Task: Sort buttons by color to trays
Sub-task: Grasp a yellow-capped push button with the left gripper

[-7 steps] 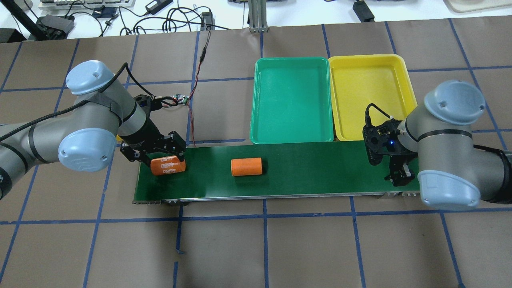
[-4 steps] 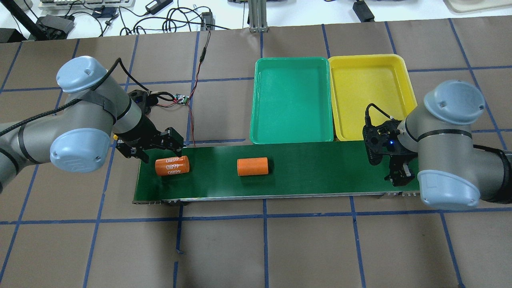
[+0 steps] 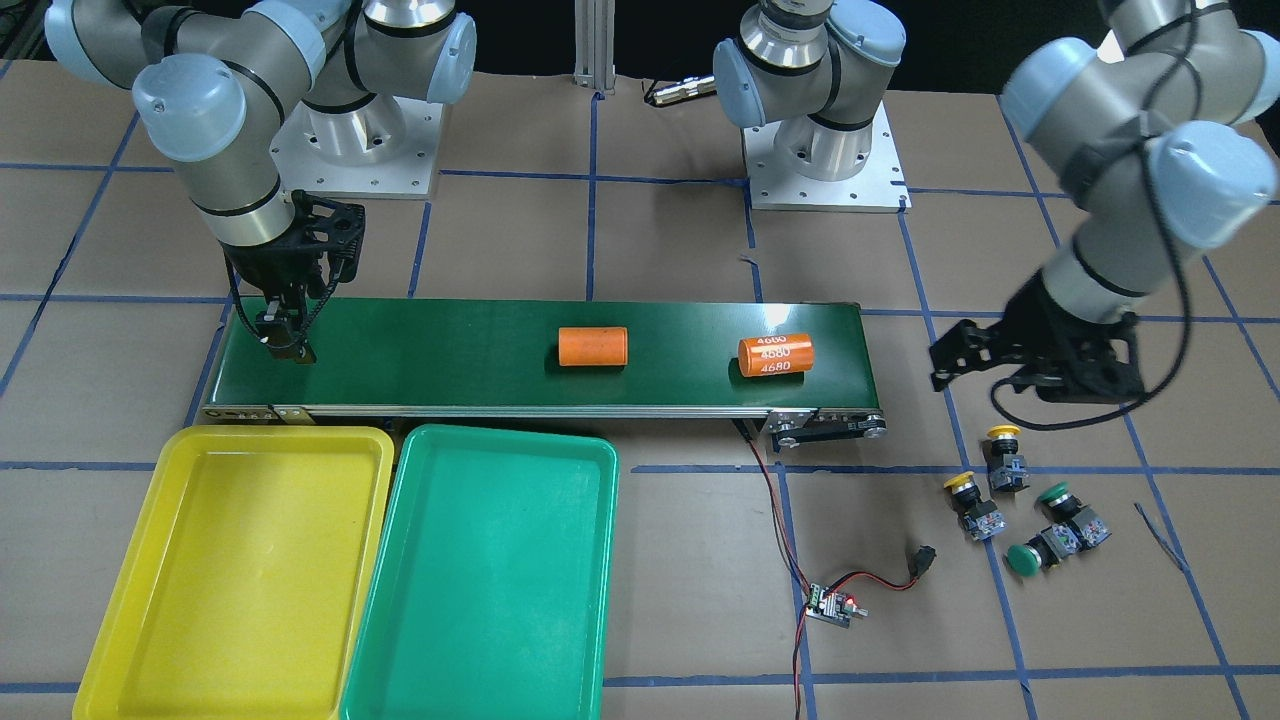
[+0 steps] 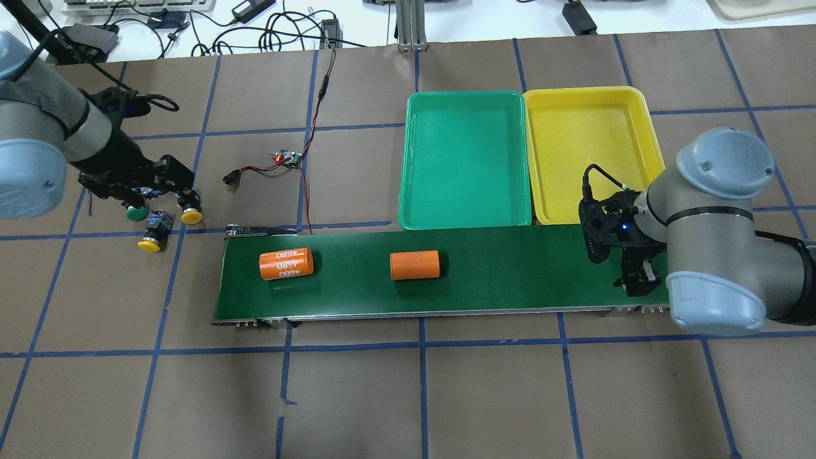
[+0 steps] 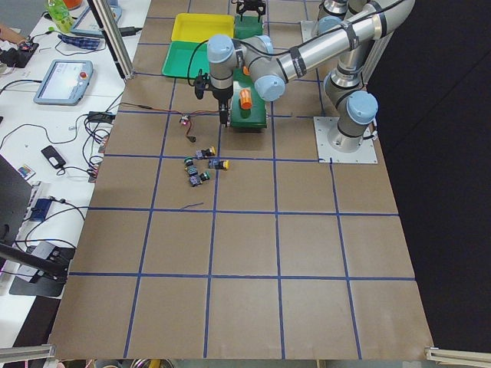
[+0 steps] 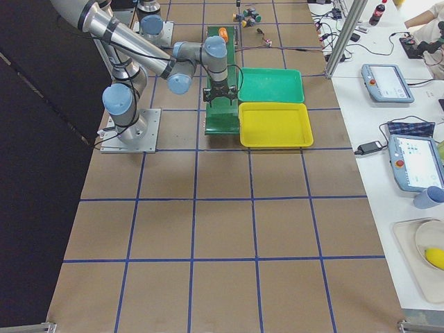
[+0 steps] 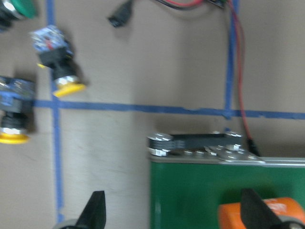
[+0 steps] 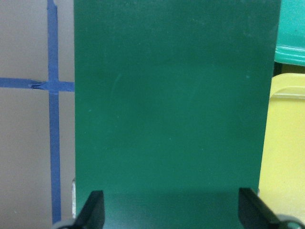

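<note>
Left gripper [image 4: 153, 191] swung from conveyor [image 4: 510, 268] to buttons [image 3: 1003, 458], jaws spread, empty; right gripper [image 8: 171, 210] likewise parted; another pick likely next.

- The overhead view is looking down from behind the robot onto the conveyor belt [image 4: 510, 274].
- The front-facing view is facing it steeply from across the counter [image 3: 650, 230], sharing that belt and the trays [image 3: 490, 560].
- 2 side views are looking along the counter from afar.
- 2 wrist views are looking straight down, close over the belt's ends.
</note>
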`<state>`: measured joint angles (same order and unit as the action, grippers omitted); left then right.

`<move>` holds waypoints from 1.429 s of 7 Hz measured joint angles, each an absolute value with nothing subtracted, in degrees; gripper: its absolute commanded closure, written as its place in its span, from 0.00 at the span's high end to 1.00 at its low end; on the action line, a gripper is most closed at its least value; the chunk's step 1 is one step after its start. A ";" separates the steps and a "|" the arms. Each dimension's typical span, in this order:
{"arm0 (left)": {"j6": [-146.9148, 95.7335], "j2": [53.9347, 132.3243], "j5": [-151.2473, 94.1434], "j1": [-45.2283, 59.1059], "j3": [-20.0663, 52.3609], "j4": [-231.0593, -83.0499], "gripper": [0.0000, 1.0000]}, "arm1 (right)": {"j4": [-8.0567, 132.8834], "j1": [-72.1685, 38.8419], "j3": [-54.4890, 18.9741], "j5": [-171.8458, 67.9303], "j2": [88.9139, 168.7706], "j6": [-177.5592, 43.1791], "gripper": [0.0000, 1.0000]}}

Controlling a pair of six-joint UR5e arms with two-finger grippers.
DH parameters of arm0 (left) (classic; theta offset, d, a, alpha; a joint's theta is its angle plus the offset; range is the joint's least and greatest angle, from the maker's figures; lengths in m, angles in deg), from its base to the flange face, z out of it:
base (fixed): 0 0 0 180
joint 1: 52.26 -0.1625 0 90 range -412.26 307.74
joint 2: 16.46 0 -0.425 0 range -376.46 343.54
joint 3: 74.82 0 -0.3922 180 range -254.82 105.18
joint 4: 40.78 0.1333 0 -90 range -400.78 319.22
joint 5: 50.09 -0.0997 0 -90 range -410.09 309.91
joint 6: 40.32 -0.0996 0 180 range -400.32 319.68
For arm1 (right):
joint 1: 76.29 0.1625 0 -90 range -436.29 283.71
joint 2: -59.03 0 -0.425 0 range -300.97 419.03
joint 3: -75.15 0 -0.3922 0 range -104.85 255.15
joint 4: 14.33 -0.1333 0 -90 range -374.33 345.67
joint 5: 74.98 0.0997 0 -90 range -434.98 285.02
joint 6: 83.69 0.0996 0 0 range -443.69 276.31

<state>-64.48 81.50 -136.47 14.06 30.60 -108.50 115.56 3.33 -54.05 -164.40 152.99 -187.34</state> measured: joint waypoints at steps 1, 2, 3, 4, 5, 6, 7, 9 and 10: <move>-69.97 83.99 -136.55 10.90 30.53 -105.62 1.00 | 116.72 3.33 -54.06 -164.50 152.94 -187.55 1.00; -73.77 86.88 -136.62 9.52 30.67 -102.27 1.00 | 117.66 3.34 -54.10 -164.44 152.92 -187.63 1.00; -77.19 89.61 -136.62 8.96 30.51 -100.31 1.00 | 118.11 3.33 -54.12 -164.34 152.88 -187.65 1.00; -80.51 91.86 -136.64 8.51 30.27 -99.34 1.00 | 118.29 3.34 -54.13 -164.20 152.84 -187.65 1.00; -82.16 93.59 -136.65 8.02 30.12 -98.78 1.00 | 118.35 3.33 -54.13 -164.14 152.83 -187.57 1.00; -82.81 94.97 -136.70 7.71 30.06 -98.44 1.00 | 118.37 3.33 -54.19 -164.11 152.75 -187.45 1.00; -83.03 96.10 -136.75 7.58 30.00 -98.17 1.00 | 118.40 3.33 -54.35 -164.08 152.54 -187.37 1.00; -83.10 97.04 -136.69 7.52 30.14 -97.96 0.98 | 118.62 3.32 -54.73 -164.12 152.17 -187.13 1.00; -83.12 97.13 -136.67 7.51 30.50 -97.92 0.97 | 118.69 3.28 -54.73 -164.23 152.11 -186.60 1.00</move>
